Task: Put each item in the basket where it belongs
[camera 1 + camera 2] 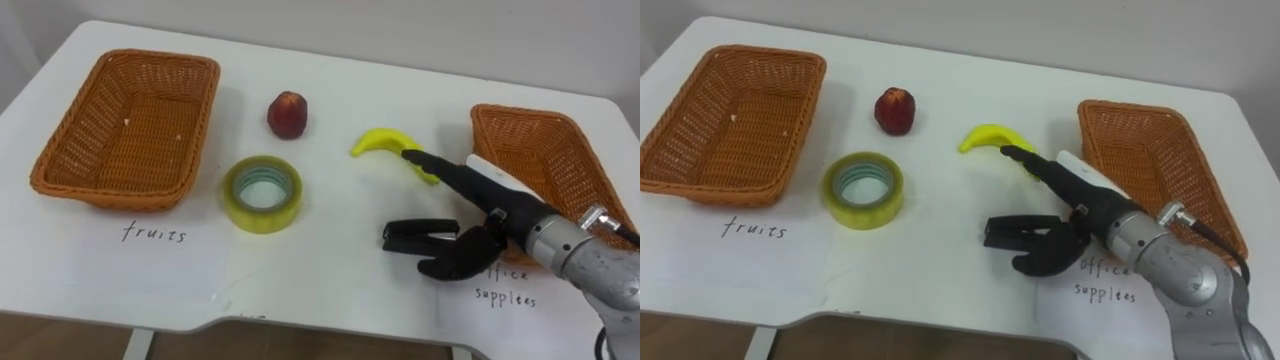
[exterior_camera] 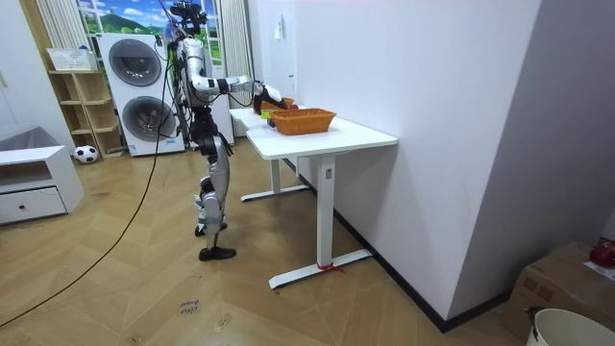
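On the white table (image 1: 330,270) lie a red apple (image 1: 288,114), a roll of yellow tape (image 1: 238,205) and a yellow banana (image 1: 380,142). An empty wicker basket (image 1: 110,195) sits at the left above the handwritten word "fruits". A second empty wicker basket (image 1: 560,150) sits at the right above "office supplies". My right hand (image 1: 470,255) reaches in from the lower right, open, just left of the right basket. One straight finger (image 1: 440,168) points at the banana's near end and touches or nearly touches it. A black stapler lies on the table between my open fingers, which hold nothing.
I stand at one long side of the table (image 2: 327,135) with an arm out over it. A wall runs along the table's far side. Washing machines (image 2: 144,91) and a low shelf stand behind me. Bare tabletop lies between the tape and my hand.
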